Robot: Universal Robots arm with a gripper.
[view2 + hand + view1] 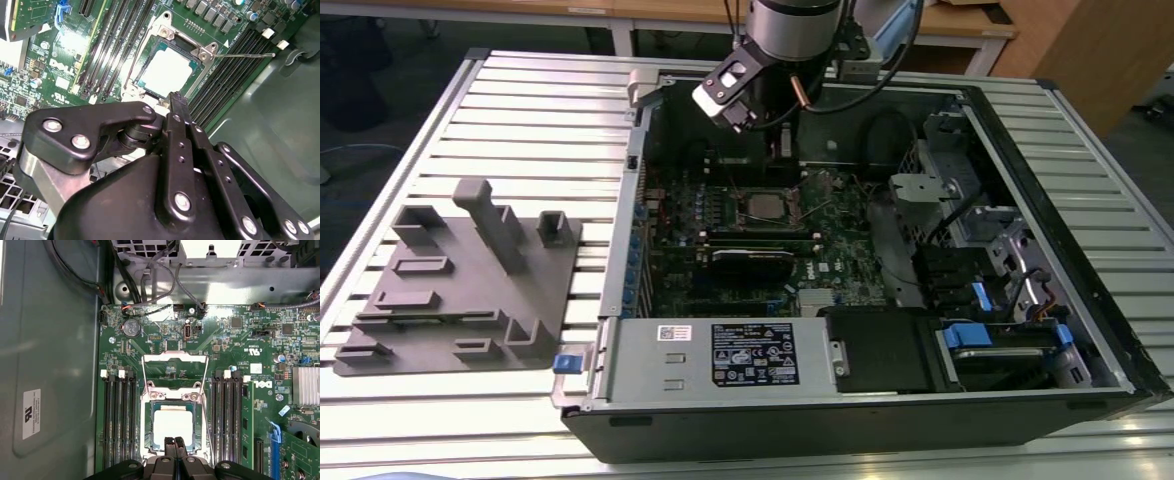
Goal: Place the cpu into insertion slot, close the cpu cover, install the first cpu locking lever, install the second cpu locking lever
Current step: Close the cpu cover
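Note:
The silver-topped cpu (172, 426) lies flat in the insertion slot (744, 208) on the green motherboard. The cpu cover (172, 396), a thin metal frame, stands open beside it, and the chip is uncovered. One thin wire locking lever (245, 55) sticks out sideways from a socket corner over the memory slots. Another wire (207, 430) runs along the socket's side. My gripper (175, 442) hovers just above the socket's edge, its black fingers (178, 107) pressed together with nothing between them. In the exterior view the gripper (782, 150) hangs over the board, behind the socket.
The open computer case (1067, 330) lies on a slatted metal table. Rows of memory slots (117, 420) flank the socket. A drive cage and cables (947, 200) fill the exterior view's right. A grey fixture block (467, 280) stands on the exterior view's left.

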